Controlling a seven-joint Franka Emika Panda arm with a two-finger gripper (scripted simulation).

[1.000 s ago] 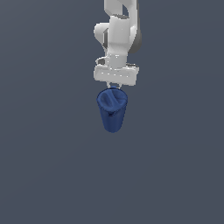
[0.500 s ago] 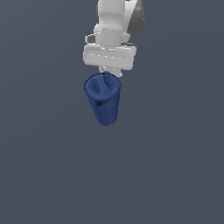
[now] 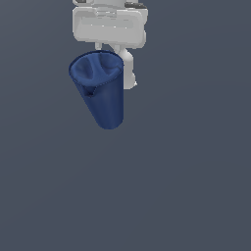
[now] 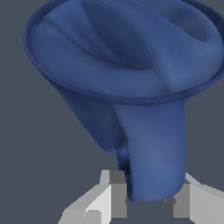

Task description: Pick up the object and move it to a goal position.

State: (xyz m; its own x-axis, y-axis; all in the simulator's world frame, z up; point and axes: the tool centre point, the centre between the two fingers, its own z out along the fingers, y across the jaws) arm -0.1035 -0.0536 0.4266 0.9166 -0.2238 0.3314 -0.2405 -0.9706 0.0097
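The object [image 3: 99,93] is a dark blue tapered cup with a wide round rim and a narrow rounded base. It hangs tilted in mid-air, high in the exterior view. My gripper [image 3: 115,73] is shut on it from above. Both white fingers show just above the cup's rim in the exterior view. In the wrist view the object [image 4: 131,83] fills most of the picture, a ridge showing inside it, and its handle sits between the two grey-white fingers [image 4: 113,197] of the gripper [image 4: 148,194].
A plain dark grey surface [image 3: 171,196] lies below and around the cup. Nothing else shows in either view.
The gripper and the cup have risen and drifted toward the exterior view's left. Both look larger now, closer to the camera. The grip has held.
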